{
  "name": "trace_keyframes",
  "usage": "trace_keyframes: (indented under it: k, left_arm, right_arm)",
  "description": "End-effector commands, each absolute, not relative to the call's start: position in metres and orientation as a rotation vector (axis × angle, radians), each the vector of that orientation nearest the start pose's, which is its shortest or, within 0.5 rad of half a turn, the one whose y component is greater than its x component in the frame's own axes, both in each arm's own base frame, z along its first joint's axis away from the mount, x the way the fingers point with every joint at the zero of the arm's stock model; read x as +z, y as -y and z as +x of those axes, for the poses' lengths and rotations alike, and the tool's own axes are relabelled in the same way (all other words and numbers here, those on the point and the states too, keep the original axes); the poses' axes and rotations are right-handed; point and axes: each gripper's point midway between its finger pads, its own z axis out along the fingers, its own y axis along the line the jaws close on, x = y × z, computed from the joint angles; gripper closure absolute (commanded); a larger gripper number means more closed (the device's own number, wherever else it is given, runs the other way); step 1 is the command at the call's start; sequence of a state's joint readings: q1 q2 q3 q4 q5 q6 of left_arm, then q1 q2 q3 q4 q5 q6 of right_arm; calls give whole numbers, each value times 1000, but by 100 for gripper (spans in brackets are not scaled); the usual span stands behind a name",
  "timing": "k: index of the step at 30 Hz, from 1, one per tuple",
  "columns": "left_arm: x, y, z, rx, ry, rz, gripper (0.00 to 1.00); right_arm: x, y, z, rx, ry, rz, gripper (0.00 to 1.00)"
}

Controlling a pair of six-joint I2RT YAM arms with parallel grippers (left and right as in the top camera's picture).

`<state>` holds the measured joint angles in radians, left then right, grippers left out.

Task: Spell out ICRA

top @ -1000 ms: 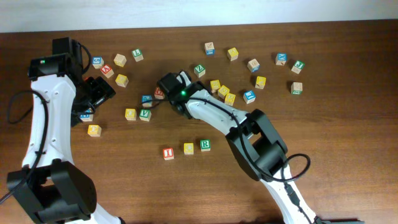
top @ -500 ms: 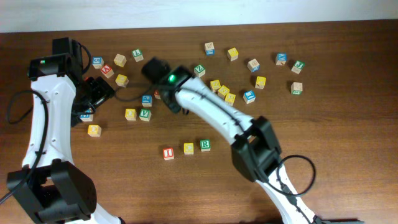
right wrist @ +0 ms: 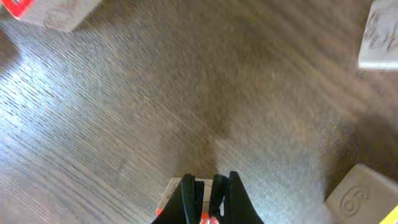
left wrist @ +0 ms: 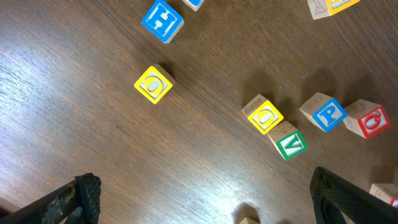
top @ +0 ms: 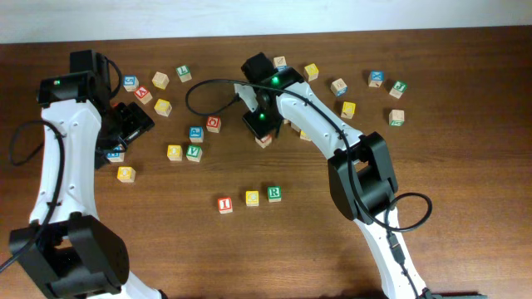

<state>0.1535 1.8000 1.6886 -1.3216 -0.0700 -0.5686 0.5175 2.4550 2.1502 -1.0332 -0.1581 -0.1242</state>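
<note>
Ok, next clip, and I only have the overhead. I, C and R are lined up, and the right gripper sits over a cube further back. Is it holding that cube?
Observer: In the right wrist view the right gripper has its fingers nearly together, with a red-printed cube at their tips. I cannot tell whether it is clamped.
Operator: Can you read its letter?
Observer: No. Only a red patch shows at the frame's lower edge, and the rest is behind the fingers.
Operator: And the left gripper?
Observer: The left wrist view shows the left gripper open, fingers wide apart, gripping nothing.
</note>
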Motion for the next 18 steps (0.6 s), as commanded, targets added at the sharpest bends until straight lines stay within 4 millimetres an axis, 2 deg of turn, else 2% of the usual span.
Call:
trace_keyframes:
  k: [1,5,6,7,10,11,13,15,17,18]
  left_arm:
    - [166,-67,358,54,-2774,-1071,1]
    - [166,-69,358,54,-2769,-1075,1]
    - [166,-69,358,54,-2769,-1075,1]
    - [166,-69,358,54,-2769,-1075,1]
    - [166,-69,358,54,-2769,-1074,1]
    - [166,-69,358,54,-2770,-1074,1]
    - [166,-69,358,54,-2769,-1074,1]
    - [166,-69,358,54,-2770,-1074,1]
    - [166,-69,358,54,-2770,-1074,1]
    - [166,-69,358,54,-2770,-1074,1]
  right_arm:
    - [23,-273,432,269,-2926,-784,94]
    - [38,-257,404,229,-3090,-660,92]
    - [45,-254,399,218,-3116,-663,87]
    - [49,-252,396,211,-3129,-664,53]
    - [49,-247,386,192,-3175,-669,23]
    - [49,-245,381,183,-3196,-670,20]
    - [45,-242,374,174,-3210,-737,22]
    - [34,-241,361,152,-3254,-756,29]
    - [28,-248,355,145,-3251,-794,34]
    - [28,-254,353,147,-3237,-817,41]
